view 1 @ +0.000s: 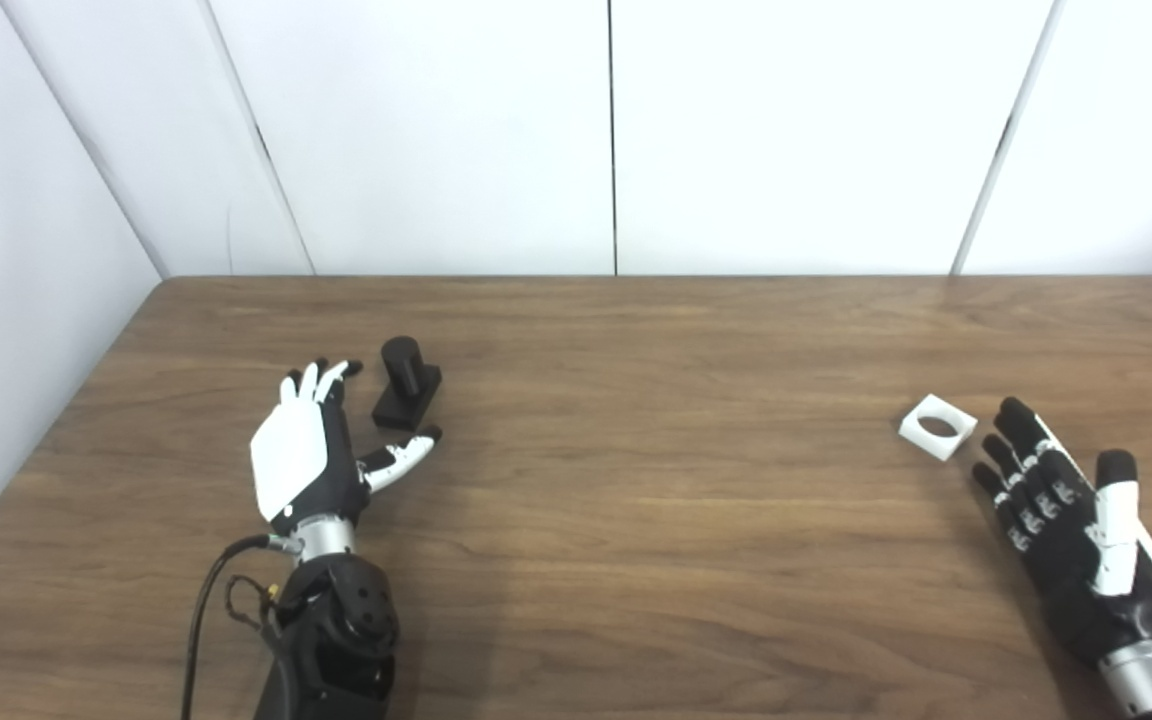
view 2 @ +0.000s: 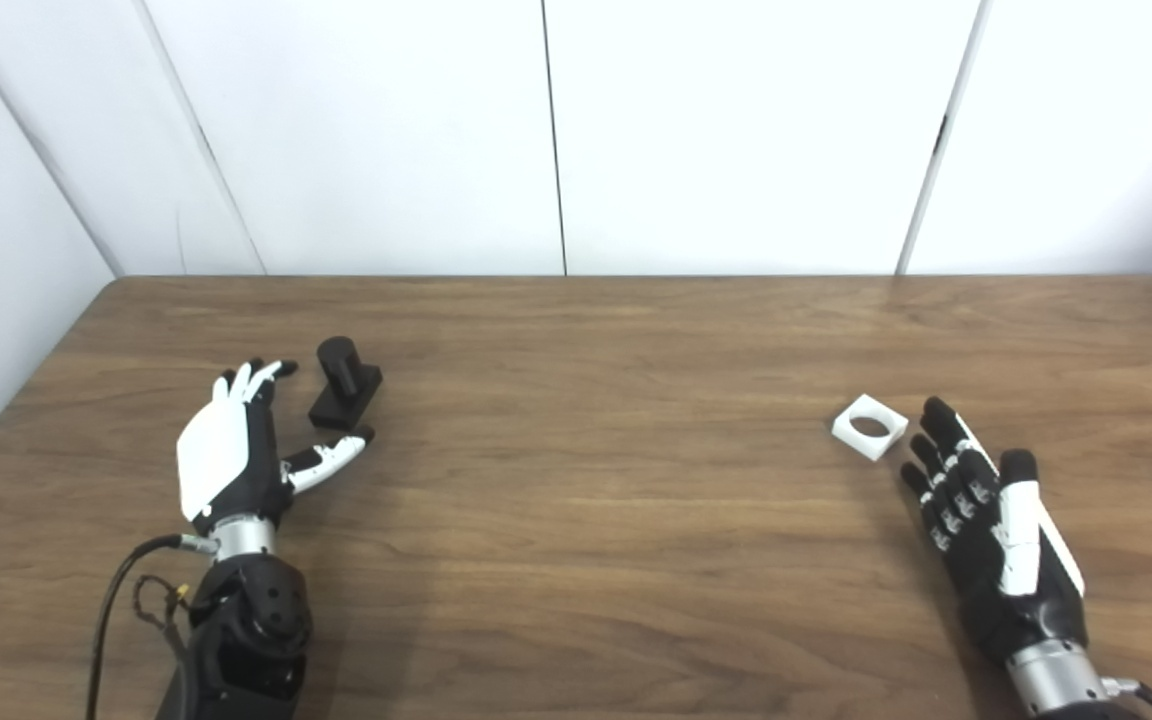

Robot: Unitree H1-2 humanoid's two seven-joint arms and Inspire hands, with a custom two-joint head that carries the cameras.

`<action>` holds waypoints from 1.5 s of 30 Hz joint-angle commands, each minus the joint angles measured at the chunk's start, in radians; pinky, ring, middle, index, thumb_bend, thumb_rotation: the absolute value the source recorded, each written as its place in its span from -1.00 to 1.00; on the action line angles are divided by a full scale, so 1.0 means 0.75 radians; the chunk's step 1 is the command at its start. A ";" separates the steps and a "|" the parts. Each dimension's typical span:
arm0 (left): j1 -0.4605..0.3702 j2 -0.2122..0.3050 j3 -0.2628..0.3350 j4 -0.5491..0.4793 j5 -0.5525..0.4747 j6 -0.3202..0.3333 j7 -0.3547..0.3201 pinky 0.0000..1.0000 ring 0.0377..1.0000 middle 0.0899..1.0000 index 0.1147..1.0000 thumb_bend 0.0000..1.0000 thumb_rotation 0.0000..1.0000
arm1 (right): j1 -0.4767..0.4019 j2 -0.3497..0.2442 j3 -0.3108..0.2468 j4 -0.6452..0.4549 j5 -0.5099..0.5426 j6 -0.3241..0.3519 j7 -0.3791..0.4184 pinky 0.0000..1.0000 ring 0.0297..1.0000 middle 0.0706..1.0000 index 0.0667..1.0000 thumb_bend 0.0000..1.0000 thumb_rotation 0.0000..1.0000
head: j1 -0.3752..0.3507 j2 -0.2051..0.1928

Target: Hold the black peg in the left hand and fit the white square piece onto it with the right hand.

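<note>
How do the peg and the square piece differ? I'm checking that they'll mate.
The peg is black, with an upright cylinder on a block base; the square piece is white, flat, with a round hole. The peg sits by the left hand, the piece by the right hand. Both rest ungrasped on the table.
</note>
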 commanded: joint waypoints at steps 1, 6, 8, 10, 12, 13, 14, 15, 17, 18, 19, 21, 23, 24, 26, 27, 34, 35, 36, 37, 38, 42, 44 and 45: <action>-0.078 0.045 -0.009 0.008 0.038 -0.008 0.060 0.96 1.00 0.89 0.54 0.52 -0.26 | -0.008 -0.014 -0.004 -0.021 0.004 -0.019 0.005 0.94 1.00 1.00 0.91 0.41 1.00 | 0.001 0.002; -0.111 0.066 -0.029 0.059 0.032 0.005 0.057 0.99 1.00 0.88 0.50 0.52 -0.23 | -0.006 -0.010 -0.004 -0.028 -0.003 -0.013 -0.007 0.93 1.00 1.00 0.90 0.41 1.00 | 0.001 0.004; -0.123 0.072 -0.037 0.079 0.029 0.006 0.061 0.97 1.00 0.88 0.47 0.53 -0.21 | -0.007 -0.011 -0.004 -0.029 -0.003 -0.010 -0.008 0.93 1.00 1.00 0.90 0.41 1.00 | 0.001 0.004; -0.131 0.077 -0.043 0.095 0.025 0.006 0.066 0.96 1.00 0.88 0.45 0.53 -0.20 | -0.008 -0.010 -0.005 -0.029 0.003 -0.007 -0.007 0.93 1.00 0.99 0.89 0.41 1.00 | 0.001 0.004; -0.144 0.084 -0.050 0.116 0.023 0.006 0.068 0.95 1.00 0.89 0.44 0.53 -0.17 | -0.008 -0.013 -0.004 -0.028 0.007 -0.007 -0.001 0.94 1.00 1.00 0.89 0.40 1.00 | 0.001 0.004; -0.150 0.086 -0.052 0.124 0.022 0.008 0.068 0.96 1.00 0.89 0.44 0.53 -0.16 | -0.007 -0.014 -0.003 -0.028 0.006 -0.008 -0.001 0.94 1.00 1.00 0.90 0.40 1.00 | 0.001 0.004; -0.154 0.087 -0.055 0.129 0.021 0.010 0.069 0.97 1.00 0.89 0.44 0.53 -0.15 | -0.006 -0.015 -0.003 -0.027 0.004 -0.010 0.000 0.93 1.00 1.00 0.90 0.40 1.00 | -0.003 0.003; -0.160 0.089 -0.056 0.139 0.019 0.008 0.072 0.97 1.00 0.89 0.44 0.53 -0.15 | -0.004 -0.014 -0.004 -0.028 0.001 -0.012 -0.003 0.93 1.00 1.00 0.90 0.40 1.00 | -0.003 0.003; -0.171 0.093 -0.060 0.161 0.018 0.002 0.080 0.97 1.00 0.89 0.42 0.53 -0.16 | -0.002 -0.013 -0.004 -0.027 -0.004 -0.019 -0.005 0.92 1.00 0.99 0.90 0.40 1.00 | -0.004 0.003; -0.177 0.096 -0.062 0.171 0.018 0.000 0.083 0.96 1.00 0.88 0.42 0.53 -0.15 | -0.001 -0.011 -0.004 -0.030 -0.004 -0.016 -0.008 0.92 1.00 0.99 0.90 0.39 1.00 | -0.006 0.003; -0.182 0.098 -0.065 0.179 0.017 0.000 0.084 0.97 1.00 0.88 0.42 0.53 -0.15 | -0.001 -0.011 -0.004 -0.033 -0.003 -0.014 -0.008 0.93 1.00 0.99 0.91 0.38 1.00 | -0.008 0.003; -0.191 0.102 -0.070 0.194 0.017 0.000 0.086 0.98 1.00 0.88 0.41 0.53 -0.16 | 0.000 -0.011 -0.003 -0.036 -0.002 -0.008 -0.008 0.93 1.00 0.99 0.91 0.38 1.00 | -0.009 0.003; -0.203 0.108 -0.081 0.207 0.022 0.008 0.082 1.00 1.00 0.88 0.42 0.53 -0.16 | 0.001 -0.014 -0.002 -0.036 -0.003 -0.006 -0.006 0.92 1.00 1.00 0.92 0.39 1.00 | -0.011 0.001; -0.210 0.110 -0.086 0.216 0.023 0.012 0.080 1.00 1.00 0.88 0.42 0.53 -0.16 | 0.002 -0.015 -0.001 -0.036 -0.004 -0.005 -0.006 0.93 1.00 1.00 0.92 0.40 1.00 | -0.013 0.002; -0.224 0.114 -0.093 0.233 0.025 0.020 0.081 1.00 1.00 0.88 0.41 0.53 -0.17 | 0.003 -0.016 0.000 -0.037 -0.006 -0.004 -0.006 0.94 1.00 1.00 0.92 0.40 1.00 | -0.014 0.004; -0.234 0.115 -0.097 0.246 0.027 0.025 0.084 1.00 1.00 0.88 0.41 0.54 -0.18 | 0.004 -0.016 -0.001 -0.038 -0.008 -0.005 -0.007 0.94 1.00 1.00 0.91 0.40 1.00 | -0.013 0.003; -0.288 0.132 -0.123 0.325 0.026 0.012 0.118 1.00 1.00 0.87 0.39 0.55 -0.19 | 0.013 -0.023 -0.001 -0.042 -0.004 -0.004 0.000 0.95 1.00 1.00 0.91 0.41 1.00 | -0.016 0.003; -0.296 0.133 -0.127 0.334 0.025 0.014 0.119 1.00 0.99 0.87 0.39 0.55 -0.18 | 0.015 -0.023 -0.003 -0.042 -0.003 -0.002 -0.002 0.95 1.00 1.00 0.91 0.41 1.00 | -0.015 0.002; -0.303 0.135 -0.132 0.340 0.024 0.019 0.118 1.00 0.99 0.87 0.39 0.55 -0.18 | 0.016 -0.021 -0.004 -0.043 -0.003 -0.003 -0.004 0.95 1.00 1.00 0.92 0.42 1.00 | -0.016 0.002; -0.309 0.137 -0.137 0.345 0.024 0.024 0.116 1.00 0.99 0.87 0.40 0.55 -0.18 | 0.018 -0.020 -0.005 -0.042 -0.003 -0.005 -0.005 0.95 1.00 1.00 0.92 0.41 1.00 | -0.017 0.002; -0.316 0.138 -0.141 0.351 0.025 0.029 0.113 1.00 1.00 0.88 0.40 0.55 -0.18 | 0.019 -0.016 -0.006 -0.044 -0.005 -0.005 -0.009 0.94 1.00 0.99 0.92 0.41 1.00 | -0.018 0.002; -0.343 0.146 -0.156 0.392 0.023 0.035 0.114 1.00 0.98 0.87 0.39 0.55 -0.17 | 0.022 -0.016 -0.006 -0.041 -0.002 -0.006 -0.007 0.96 1.00 1.00 0.92 0.42 1.00 | -0.020 0.003; -0.356 0.148 -0.162 0.411 0.020 0.035 0.115 1.00 0.98 0.87 0.39 0.55 -0.17 | 0.025 -0.018 -0.006 -0.042 -0.004 -0.006 -0.005 0.96 1.00 1.00 0.92 0.43 1.00 | -0.021 0.003; -0.364 0.150 -0.165 0.421 0.018 0.034 0.116 1.00 0.98 0.87 0.38 0.55 -0.18 | 0.026 -0.018 -0.006 -0.041 -0.004 -0.009 -0.004 0.97 1.00 1.00 0.92 0.44 1.00 | -0.022 0.003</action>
